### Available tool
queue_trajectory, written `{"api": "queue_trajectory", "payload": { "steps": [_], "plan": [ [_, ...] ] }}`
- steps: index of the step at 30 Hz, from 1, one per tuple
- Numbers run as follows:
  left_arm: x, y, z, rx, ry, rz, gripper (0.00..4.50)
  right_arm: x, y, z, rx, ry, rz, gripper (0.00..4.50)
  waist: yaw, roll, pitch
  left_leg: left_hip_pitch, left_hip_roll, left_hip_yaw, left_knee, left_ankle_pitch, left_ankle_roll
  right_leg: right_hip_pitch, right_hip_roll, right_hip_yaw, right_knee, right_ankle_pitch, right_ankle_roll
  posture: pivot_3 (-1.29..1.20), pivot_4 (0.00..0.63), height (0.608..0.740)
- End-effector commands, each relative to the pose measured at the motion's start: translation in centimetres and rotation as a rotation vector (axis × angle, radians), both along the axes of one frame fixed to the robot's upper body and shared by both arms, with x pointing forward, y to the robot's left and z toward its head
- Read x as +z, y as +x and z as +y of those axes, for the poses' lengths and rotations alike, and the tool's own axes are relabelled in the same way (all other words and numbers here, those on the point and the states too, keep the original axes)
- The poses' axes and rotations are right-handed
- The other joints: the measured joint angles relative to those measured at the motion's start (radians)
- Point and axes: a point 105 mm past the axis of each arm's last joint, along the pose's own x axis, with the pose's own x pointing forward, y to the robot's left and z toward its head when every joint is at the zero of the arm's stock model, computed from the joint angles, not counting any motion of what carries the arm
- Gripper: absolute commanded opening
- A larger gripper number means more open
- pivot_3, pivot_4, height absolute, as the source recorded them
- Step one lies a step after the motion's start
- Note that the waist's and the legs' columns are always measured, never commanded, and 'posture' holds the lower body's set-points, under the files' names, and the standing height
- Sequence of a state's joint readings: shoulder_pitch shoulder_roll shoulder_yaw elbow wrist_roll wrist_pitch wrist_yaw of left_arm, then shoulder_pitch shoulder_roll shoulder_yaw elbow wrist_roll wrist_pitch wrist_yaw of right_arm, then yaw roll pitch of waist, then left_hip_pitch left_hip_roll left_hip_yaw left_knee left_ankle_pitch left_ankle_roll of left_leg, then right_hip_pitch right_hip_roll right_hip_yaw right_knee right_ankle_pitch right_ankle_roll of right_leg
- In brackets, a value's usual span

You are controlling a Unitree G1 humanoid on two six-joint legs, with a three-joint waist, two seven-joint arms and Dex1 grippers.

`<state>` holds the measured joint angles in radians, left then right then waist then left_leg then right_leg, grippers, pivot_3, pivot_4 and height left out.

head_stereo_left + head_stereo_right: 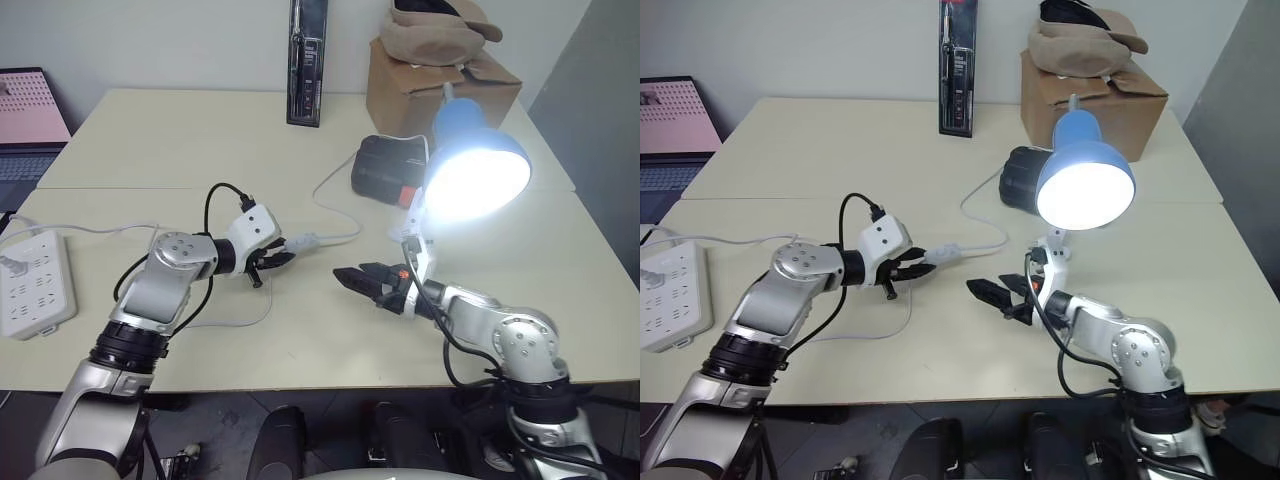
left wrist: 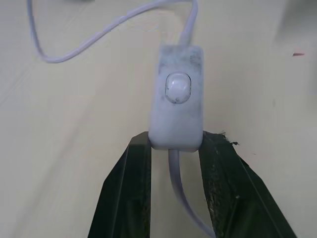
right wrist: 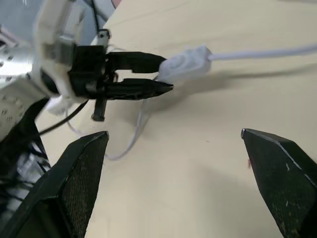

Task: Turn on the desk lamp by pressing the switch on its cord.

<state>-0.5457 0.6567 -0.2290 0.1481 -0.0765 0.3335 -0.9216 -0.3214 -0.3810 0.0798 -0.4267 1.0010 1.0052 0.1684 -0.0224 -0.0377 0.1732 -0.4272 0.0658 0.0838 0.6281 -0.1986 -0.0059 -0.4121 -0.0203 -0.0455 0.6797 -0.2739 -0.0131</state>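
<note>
The desk lamp (image 1: pixel 470 165) glows, so the press looks done. The left gripper (image 1: pixel 275 260) pinches the switch (image 2: pixel 176 101) at its end; the right gripper (image 1: pixel 365 282) stands wide open, empty. Next, release the switch.

The desk lamp (image 1: pixel 468 165), blue-shaded on a white clip base, stands lit at the table's right. Its thin white cord (image 1: pixel 335 210) curves left to the small white oblong switch (image 2: pixel 176 97), raised near centre, button up.
</note>
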Motion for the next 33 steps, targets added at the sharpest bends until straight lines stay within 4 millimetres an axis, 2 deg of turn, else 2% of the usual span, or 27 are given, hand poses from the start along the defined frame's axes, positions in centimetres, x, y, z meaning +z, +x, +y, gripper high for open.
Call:
{"api": "queue_trajectory", "payload": {
  "steps": [1,4,5,11,17,21,24,27,30,33],
  "plan": [
    [-0.3,0.1,-1.1,-0.062,0.007,-0.056,1.05,1.9,-0.7,-0.8,0.045,-0.119,-0.200,4.50,0.000,0.000,0.000,0.000,0.000,0.000,0.000,0.000,0.000,0.000,0.000,0.000,0.000,0.000,0.000,0.00,0.150,0.740],
    [-0.5,0.3,-1.0,-0.061,0.000,-0.069,1.05,2.2,-0.9,-1.0,0.078,-0.201,-0.296,4.50,0.001,0.000,0.000,-0.001,-0.001,0.000,0.001,0.000,0.000,-0.001,0.000,0.000,0.000,0.000,0.000,0.00,0.150,0.740],
    [-0.4,0.4,-1.0,-0.059,-0.007,-0.069,1.75,2.3,-0.7,-1.1,0.074,-0.221,-0.322,4.50,0.001,0.000,0.000,-0.001,-0.001,0.000,0.001,0.000,0.000,-0.001,0.000,0.000,0.000,0.000,0.000,0.00,0.150,0.740],
    [0.5,-0.2,-0.5,-0.070,-0.050,-0.057,2.96,2.0,-0.5,-1.5,0.094,-0.297,-0.400,4.50,0.001,0.000,0.000,-0.002,-0.001,0.000,0.001,0.000,0.000,-0.001,0.000,0.000,0.000,0.000,0.000,0.00,0.150,0.740],
    [4.6,-1.2,3.3,0.026,-0.102,-0.143,4.43,1.9,-0.3,-2.6,0.130,-0.337,-0.445,4.50,-0.002,-0.001,0.000,-0.002,0.000,0.000,0.001,0.000,0.000,-0.002,0.000,0.000,0.000,0.000,0.000,0.00,0.150,0.740],
    [6.2,-3.3,5.7,0.076,-0.141,-0.130,4.43,2.5,-0.4,-3.7,0.173,-0.364,-0.513,4.50,-0.002,-0.001,0.000,-0.002,0.000,0.000,0.001,0.000,0.000,-0.002,0.000,-0.001,0.000,0.000,0.000,0.00,0.150,0.740],
    [5.8,-6.1,7.4,0.104,-0.114,-0.085,4.43,3.0,-0.3,-5.2,0.197,-0.382,-0.551,4.50,-0.005,0.000,0.000,-0.002,0.000,0.001,0.001,0.000,0.000,-0.002,-0.001,0.001,-0.001,0.000,0.000,0.00,0.150,0.740],
    [5.2,-8.4,8.2,0.125,-0.126,-0.024,4.43,3.2,-0.4,-6.6,0.226,-0.410,-0.573,4.50,-0.004,0.000,0.000,-0.002,0.000,0.001,0.001,0.000,0.000,-0.002,-0.001,0.000,-0.001,0.000,0.000,0.00,0.150,0.740],
    [5.2,-9.6,8.5,0.162,-0.177,0.002,4.43,3.1,-0.2,-7.7,0.253,-0.440,-0.585,4.50,0.003,0.000,0.000,-0.001,0.000,0.000,0.001,0.000,0.000,-0.002,-0.001,-0.001,0.000,0.000,0.000,0.00,0.150,0.740],
    [5.4,-9.8,8.6,0.187,-0.213,-0.002,4.43,3.0,0.0,-7.5,0.273,-0.452,-0.605,4.50,0.013,0.000,0.001,0.000,0.000,0.000,0.001,0.000,0.000,0.000,-0.002,-0.002,0.000,0.000,0.000,0.00,0.150,0.740]
  ]
}}
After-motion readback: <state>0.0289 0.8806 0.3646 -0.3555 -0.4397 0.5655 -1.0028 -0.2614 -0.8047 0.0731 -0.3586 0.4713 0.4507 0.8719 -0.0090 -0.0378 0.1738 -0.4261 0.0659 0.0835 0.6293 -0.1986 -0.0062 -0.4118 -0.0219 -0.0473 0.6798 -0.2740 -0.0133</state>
